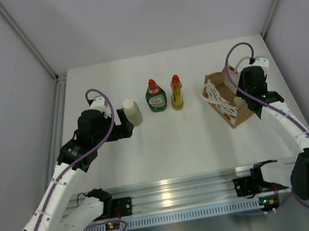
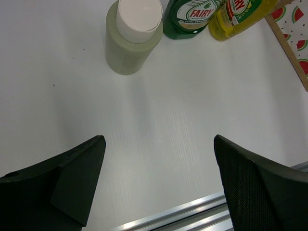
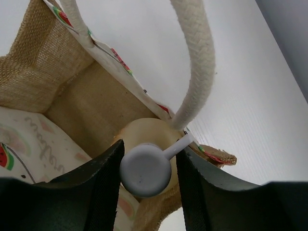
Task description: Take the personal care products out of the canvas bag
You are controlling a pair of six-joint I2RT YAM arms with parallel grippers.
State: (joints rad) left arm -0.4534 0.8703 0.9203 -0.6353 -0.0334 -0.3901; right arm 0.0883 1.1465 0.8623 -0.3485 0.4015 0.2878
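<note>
Right gripper (image 3: 149, 151) down inside canvas bag (image 3: 29, 82), fingers flanking peach pump bottle (image 3: 139, 131), grip unclear; left gripper (image 2: 159, 140) spread wide, empty, near cream bottle (image 2: 132, 38).

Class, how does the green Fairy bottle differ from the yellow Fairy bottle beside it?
The green Fairy bottle is dark green and broad-bodied; the yellow Fairy bottle is yellow and slimmer. The green one stands left of the yellow in the top view. Both stand upright with red caps.

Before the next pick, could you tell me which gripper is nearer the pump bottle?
Right. The right gripper straddles the pump bottle in the bag; the left gripper is far off, by the cream bottle.
</note>
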